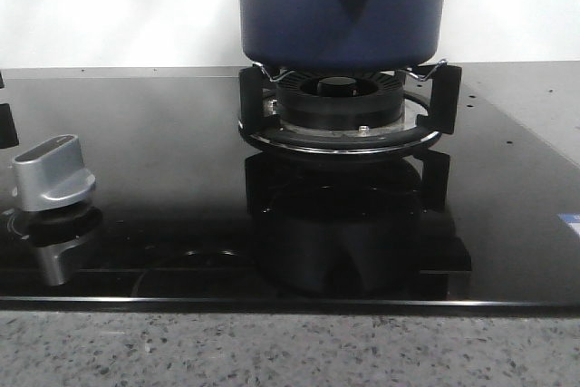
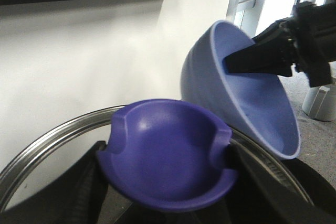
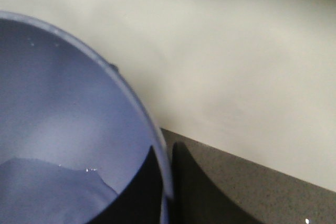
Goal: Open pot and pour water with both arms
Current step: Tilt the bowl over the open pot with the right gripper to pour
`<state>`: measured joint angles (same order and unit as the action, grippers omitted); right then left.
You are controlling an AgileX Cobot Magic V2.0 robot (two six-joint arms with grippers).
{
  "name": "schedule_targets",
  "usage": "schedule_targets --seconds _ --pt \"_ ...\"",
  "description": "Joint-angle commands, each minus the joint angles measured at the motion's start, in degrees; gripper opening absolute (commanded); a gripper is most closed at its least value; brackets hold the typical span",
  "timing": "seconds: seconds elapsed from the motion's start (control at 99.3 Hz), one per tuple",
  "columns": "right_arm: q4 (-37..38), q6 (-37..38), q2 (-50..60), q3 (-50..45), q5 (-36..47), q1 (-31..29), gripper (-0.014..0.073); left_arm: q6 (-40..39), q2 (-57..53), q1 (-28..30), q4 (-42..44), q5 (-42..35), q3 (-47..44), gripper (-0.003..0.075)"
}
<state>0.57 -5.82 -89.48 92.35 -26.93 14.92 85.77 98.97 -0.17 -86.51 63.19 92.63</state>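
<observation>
The pot (image 1: 343, 8) sits on the burner (image 1: 343, 108) of the black stove (image 1: 163, 188). Just above it the left gripper (image 2: 168, 203) grasps the dark-blue lid handle (image 2: 167, 161) — beside it, the right gripper (image 2: 262, 59) clamps the tilted light-blue bowl (image 2: 247, 98) by its rim.

A kitchen: black glass hob (image 1: 136, 133) with gas burner (image 1: 340, 106).
</observation>
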Motion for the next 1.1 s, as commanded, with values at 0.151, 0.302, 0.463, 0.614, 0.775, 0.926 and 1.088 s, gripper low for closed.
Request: schedule_targets --seconds 0.151,0.302,0.463,0.614,0.775,0.926,1.088 --pt "2.00 -0.12 8.09 -10.97 22.16 -0.05 -0.0046 -0.52 -3.39 0.07 -6.26 0.59 2.24 0.0300" --pt "3.38 -0.12 9.27 -17.27 31.60 -0.05 -0.0046 -0.52 -3.39 0.07 -6.26 0.59 2.24 0.0300" --pt "4.28 -0.12 9.63 -21.70 40.74 -0.05 -0.0046 -0.52 -3.39 0.07 -6.26 0.59 2.24 0.0301" --pt "4.28 -0.12 9.73 -24.84 48.74 -0.05 -0.0046 -0.52 -3.39 0.07 -6.26 0.59 2.24 0.0301" --pt "4.28 -0.89 9.73 -27.28 55.85 -0.05 -0.0046 -0.52 -3.39 0.07 -6.26 0.59 2.24 0.0301" --pt "4.28 -5.13 9.73 -29.87 64.61 -0.05 -0.0046 -0.52 -3.39 0.07 -6.26 0.59 2.24 0.0300" --pt "4.28 -5.66 9.62 -30.86 66.89 -0.05 -0.0046 -0.52 -3.39 0.07 -6.26 0.59 2.24 0.0301"
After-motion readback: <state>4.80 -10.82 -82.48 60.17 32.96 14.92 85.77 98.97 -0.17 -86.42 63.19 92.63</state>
